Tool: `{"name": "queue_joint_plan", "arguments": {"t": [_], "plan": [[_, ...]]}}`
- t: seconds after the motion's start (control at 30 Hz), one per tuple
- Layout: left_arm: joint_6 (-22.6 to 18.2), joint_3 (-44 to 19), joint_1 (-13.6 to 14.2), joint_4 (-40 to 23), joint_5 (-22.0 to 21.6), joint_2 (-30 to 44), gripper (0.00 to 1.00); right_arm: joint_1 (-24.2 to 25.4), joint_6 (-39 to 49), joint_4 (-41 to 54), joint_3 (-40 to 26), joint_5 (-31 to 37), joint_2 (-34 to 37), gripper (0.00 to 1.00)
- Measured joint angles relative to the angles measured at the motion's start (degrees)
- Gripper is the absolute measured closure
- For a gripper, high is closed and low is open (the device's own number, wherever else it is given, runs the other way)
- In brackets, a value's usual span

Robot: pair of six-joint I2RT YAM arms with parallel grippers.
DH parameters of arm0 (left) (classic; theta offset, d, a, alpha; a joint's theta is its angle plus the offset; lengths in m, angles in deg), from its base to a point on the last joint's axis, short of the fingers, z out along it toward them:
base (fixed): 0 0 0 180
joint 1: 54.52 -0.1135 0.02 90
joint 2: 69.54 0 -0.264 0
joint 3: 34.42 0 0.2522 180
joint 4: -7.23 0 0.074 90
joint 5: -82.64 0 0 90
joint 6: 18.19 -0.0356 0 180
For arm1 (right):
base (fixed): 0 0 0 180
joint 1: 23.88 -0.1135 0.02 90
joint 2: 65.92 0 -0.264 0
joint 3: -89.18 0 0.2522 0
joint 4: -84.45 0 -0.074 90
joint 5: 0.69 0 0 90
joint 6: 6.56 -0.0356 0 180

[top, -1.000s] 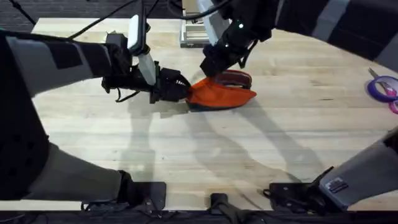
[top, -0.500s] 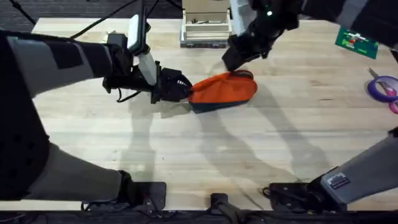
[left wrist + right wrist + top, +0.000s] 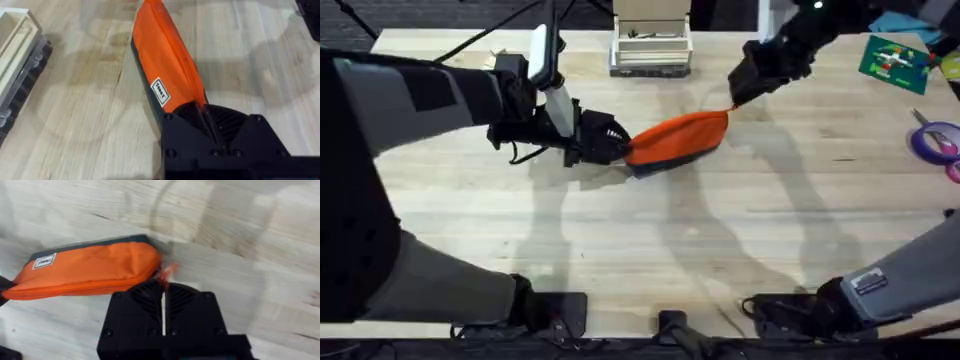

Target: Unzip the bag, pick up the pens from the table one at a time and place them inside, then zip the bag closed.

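Orange bag (image 3: pixel 678 140): lies stretched on the table (image 3: pixel 650 240), in front of the pale wooden box (image 3: pixel 651 45), held at both ends.
Change in bag: half a second ago it was a rounder lump; now it is drawn out long and flat, the right gripper now at its far end.
Left gripper (image 3: pixel 618 147): closed tight on the bag's near end, in the same spot as before; the left wrist view shows its black fingers (image 3: pixel 226 122) pinched on the fabric.
Right gripper (image 3: pixel 733 97): has moved away from the box, now at the bag's far tip; fingers together, with a small orange tab (image 3: pixel 168 271) at their tips.
Hard to tell: the tab is blurred; the zipper line and whether it is fully closed cannot be read.
Purple scissors (image 3: pixel 938 142): well apart from the bag, at the table's edge.
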Motion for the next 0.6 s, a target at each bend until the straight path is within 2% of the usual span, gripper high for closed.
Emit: {"name": "queue_joint_plan", "arguments": {"t": [0.13,0.33,0.6], "plan": [[0.0,0.0,0.0,-0.2,-0.2,0.0,0.958,4.3,0.0,1.2,0.0,0.2,0.0,0.968],[0.0,0.0,-0.7,-0.9,-1.4,0.0,0.958,10.1,0.1,0.8,0.0,6.2,-0.2,0.968],[0.0,0.0,-0.7,-1.0,-1.5,0.0,0.958,11.0,0.5,0.9,1.8,8.0,-0.3,0.968]]}}
